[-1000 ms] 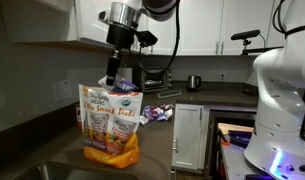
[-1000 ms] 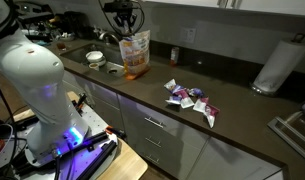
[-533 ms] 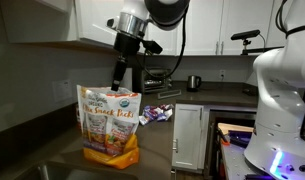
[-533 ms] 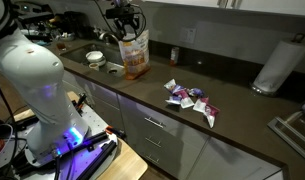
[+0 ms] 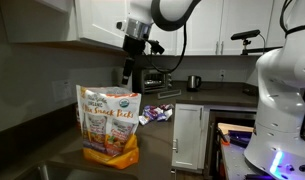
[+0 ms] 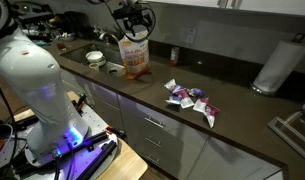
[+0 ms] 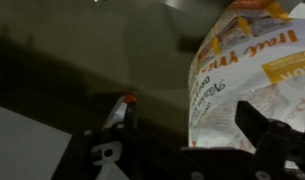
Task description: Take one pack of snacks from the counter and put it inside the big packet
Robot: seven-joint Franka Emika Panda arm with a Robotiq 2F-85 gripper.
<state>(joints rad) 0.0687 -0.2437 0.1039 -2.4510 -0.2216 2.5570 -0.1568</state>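
Note:
The big packet (image 5: 110, 125) (image 6: 135, 55), an orange and cream pouch with fruit pictures, stands upright on the dark counter (image 6: 242, 110). My gripper (image 5: 128, 80) (image 6: 133, 28) hangs open just above its top, clear of it. In the wrist view the big packet (image 7: 254, 75) fills the right side, and the gripper (image 7: 189, 135) holds nothing between its dark fingers (image 7: 264, 130). Several small purple-white snack packs (image 6: 192, 100) (image 5: 157, 113) lie in a loose pile further along the counter. I cannot see inside the big packet.
A sink (image 6: 102, 66) with a white bowl (image 6: 94, 57) lies beside the packet. A small white bottle (image 6: 174, 53) and a paper towel roll (image 6: 279, 65) stand by the wall. A dark appliance (image 5: 144, 78) and kettle (image 5: 194, 82) stand behind. A white robot body (image 5: 284, 95) stands off the counter.
The jaws have gone from nearly shut at the packet's mouth to wide open, and the gripper has risen clear of the packet.

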